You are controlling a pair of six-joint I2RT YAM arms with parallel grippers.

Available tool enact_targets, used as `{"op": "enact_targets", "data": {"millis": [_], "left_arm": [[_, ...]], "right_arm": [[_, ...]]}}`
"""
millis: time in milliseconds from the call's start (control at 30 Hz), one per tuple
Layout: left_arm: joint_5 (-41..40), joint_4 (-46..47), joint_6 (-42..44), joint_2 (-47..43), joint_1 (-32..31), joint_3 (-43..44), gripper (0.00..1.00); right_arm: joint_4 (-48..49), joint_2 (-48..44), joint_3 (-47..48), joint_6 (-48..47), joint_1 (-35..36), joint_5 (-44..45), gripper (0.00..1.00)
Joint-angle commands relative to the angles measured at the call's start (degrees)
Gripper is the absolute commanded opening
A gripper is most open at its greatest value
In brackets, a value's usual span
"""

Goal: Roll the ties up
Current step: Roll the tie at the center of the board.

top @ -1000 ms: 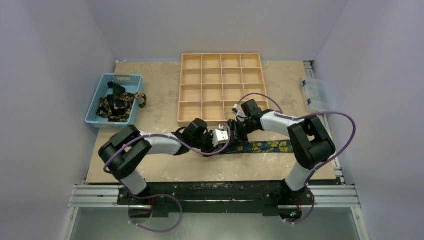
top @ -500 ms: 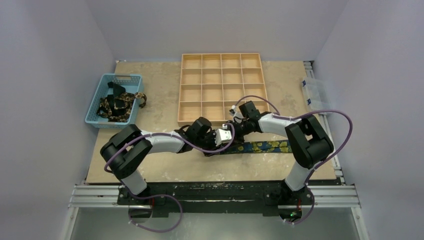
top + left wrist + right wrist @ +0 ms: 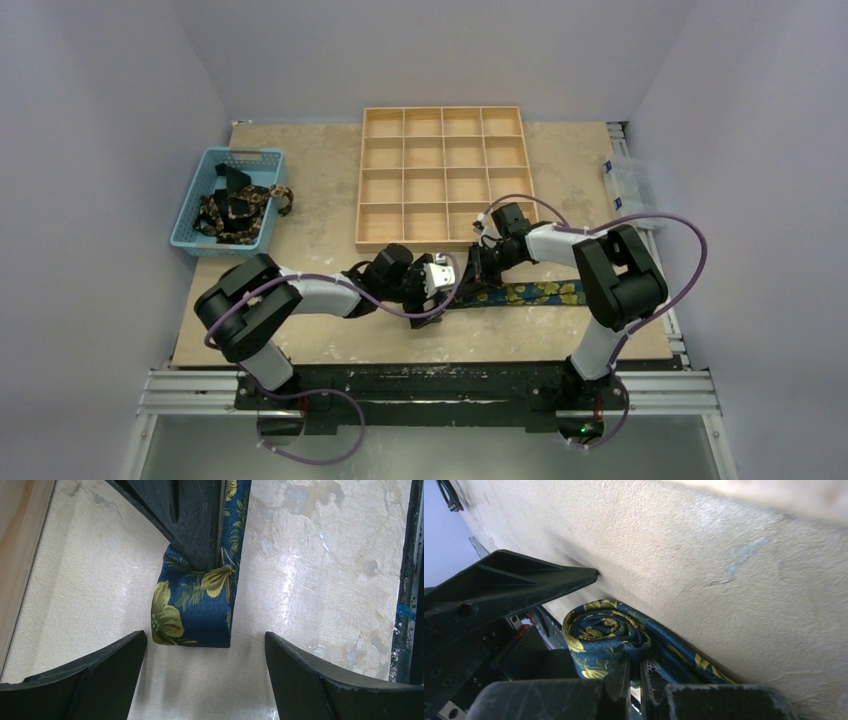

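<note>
One tie (image 3: 540, 293), navy blue with yellow flowers, lies flat along the table's near right part. Its left end is wound into a small roll (image 3: 195, 610) (image 3: 599, 635). My right gripper (image 3: 635, 675) (image 3: 472, 282) is shut on that roll, pinching its layers from above. My left gripper (image 3: 205, 641) (image 3: 438, 288) is open, its fingers (image 3: 125, 655) standing wide to either side of the roll's end, touching nothing. More ties (image 3: 236, 210) lie tangled in the blue basket.
The blue basket (image 3: 198, 172) sits at the far left. A wooden tray (image 3: 443, 175) with several compartments stands just behind both grippers. A clear plastic box (image 3: 628, 185) is at the right table edge. The table's dark front rail (image 3: 415, 580) runs close by.
My left gripper has opened and let go of the roll. My right gripper has shut on the roll.
</note>
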Motion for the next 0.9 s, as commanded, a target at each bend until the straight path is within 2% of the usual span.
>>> {"op": "enact_targets", "data": {"millis": [0, 133, 267, 367, 500, 533, 600, 633, 700, 800, 867], "left_arm": [[0.7, 8.1, -3.2, 0.3, 0.7, -1.1, 0.89], [2.6, 10.2, -3.4, 2.3, 0.7, -0.1, 0.85], [5.8, 10.8, -3.3, 4.8, 0.6, 2.3, 0.75], [7.2, 10.5, -3.4, 6.9, 0.6, 4.3, 0.61], [8.2, 11.7, -4.3, 8.1, 0.6, 4.7, 0.56], [8.1, 10.8, -4.2, 8.2, 0.4, 5.0, 0.52], [5.0, 7.4, -3.2, 8.1, -0.2, 5.4, 0.36], [3.4, 5.9, -2.9, 7.7, -0.2, 5.2, 0.30], [1.1, 1.5, -1.4, 6.3, -0.2, 4.8, 0.20], [0.4, -6.9, 1.9, 4.0, -0.2, 4.8, 0.18], [-0.9, -8.7, 1.8, 2.7, -0.2, 4.2, 0.18]], "right_arm": [[-5.0, 2.9, -1.8, -5.7, -0.6, 10.7, 0.00], [-5.2, 3.4, -1.9, -6.8, -0.6, 13.2, 0.00], [-4.5, 3.9, -2.3, -6.9, -0.6, 14.2, 0.00], [-3.8, 4.3, -2.2, -7.2, -0.5, 13.7, 0.00], [-3.2, 4.1, -1.1, -7.2, -0.1, 13.0, 0.00], [-3.1, 4.1, -0.7, -7.2, 0.0, 12.6, 0.00], [-3.5, 4.0, 0.3, -7.2, 0.1, 11.8, 0.00], [-3.9, 3.6, 1.0, -7.3, 0.1, 11.0, 0.02], [-4.8, 1.5, 2.0, -7.2, 0.1, 9.0, 0.15], [-7.4, -3.3, 3.4, -7.0, 0.0, 6.6, 0.40], [-8.9, -6.3, 3.3, -6.6, 0.0, 4.7, 0.48]]}}
